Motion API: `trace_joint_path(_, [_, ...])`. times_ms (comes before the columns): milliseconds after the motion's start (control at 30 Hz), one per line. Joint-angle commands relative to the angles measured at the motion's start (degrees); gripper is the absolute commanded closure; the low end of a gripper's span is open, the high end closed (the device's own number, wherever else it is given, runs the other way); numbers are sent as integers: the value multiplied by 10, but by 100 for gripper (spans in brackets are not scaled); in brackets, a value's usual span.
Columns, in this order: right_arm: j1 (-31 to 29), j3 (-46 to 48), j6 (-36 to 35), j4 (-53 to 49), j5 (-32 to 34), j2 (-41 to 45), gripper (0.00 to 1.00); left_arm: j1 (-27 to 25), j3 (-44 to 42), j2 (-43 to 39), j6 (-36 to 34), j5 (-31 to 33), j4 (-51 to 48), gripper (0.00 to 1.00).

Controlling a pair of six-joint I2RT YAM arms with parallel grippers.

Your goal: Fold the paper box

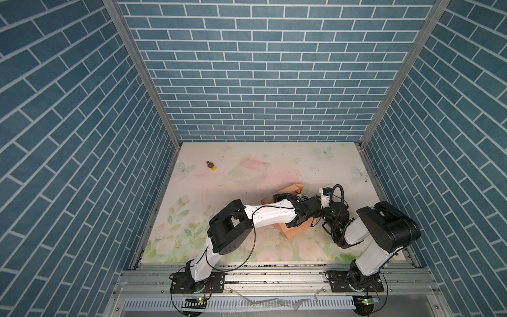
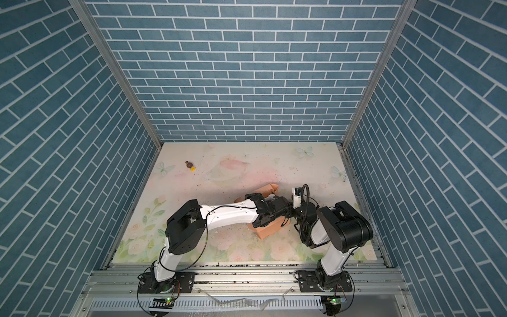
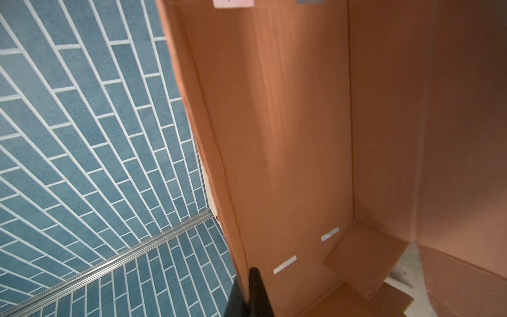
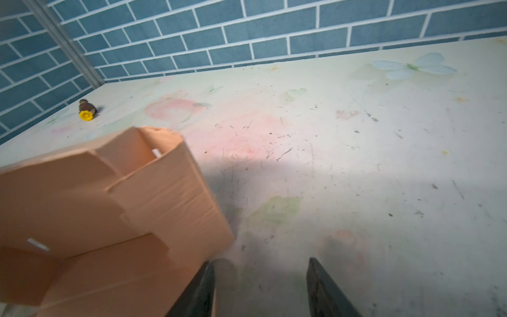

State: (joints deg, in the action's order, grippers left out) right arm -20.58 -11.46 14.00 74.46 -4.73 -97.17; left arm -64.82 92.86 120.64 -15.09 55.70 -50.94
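In both top views the paper box [image 1: 297, 230] [image 2: 270, 229] sat half-formed, right of centre on the table [image 1: 247, 170], under both wrists. Left wrist view: left gripper [image 3: 247, 285] was pinched tight on a box wall. Right wrist view: right gripper [image 4: 260, 285] gaped empty just beside the box. Looked mid-fold to me; next it'd need to catch a loose flap and tuck it.

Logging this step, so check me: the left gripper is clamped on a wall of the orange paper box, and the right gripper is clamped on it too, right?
Half right. The left gripper is clamped on a wall of the paper box, but the right gripper is open: the right wrist view shows its jaws apart with only table between them, the box off to one side.
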Motion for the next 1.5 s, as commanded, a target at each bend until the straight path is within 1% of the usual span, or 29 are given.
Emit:
trace_joint_path(0, [14,-40,26,-30,1,8,46,-5,-10,-14,-9,-3,-12,94])
trace_joint_path(133, [32,-119,31,-190,-49,36,46,-6,-14,-16,-9,-4,-10,94])
trace_joint_path(267, [45,-196,34,-313,-106,25,46,-8,-14,-17,-9,-3,-11,94])
trace_joint_path(433, [65,-269,51,-390,-161,-9,46,-12,-15,-19,-9,-1,-11,94])
trace_joint_path(600, [65,-332,66,-473,-201,-23,47,-14,-15,-19,-9,1,-12,94])
trace_joint_path(700, [60,-335,69,-503,-205,-8,48,-14,-15,-17,-11,2,-10,94])
trace_joint_path(800, [46,-329,59,-537,-193,11,48,-14,-13,-14,-12,2,-10,94])
trace_joint_path(1233, [27,-245,65,-532,-159,98,49,-14,-11,-10,-12,2,-9,94])
trace_joint_path(1333, [27,-216,64,-500,-159,115,49,-14,-11,-11,-11,1,-9,94])
trace_joint_path(1467, [27,-178,57,-426,-186,117,50,-14,-11,-14,-10,-1,-9,94])
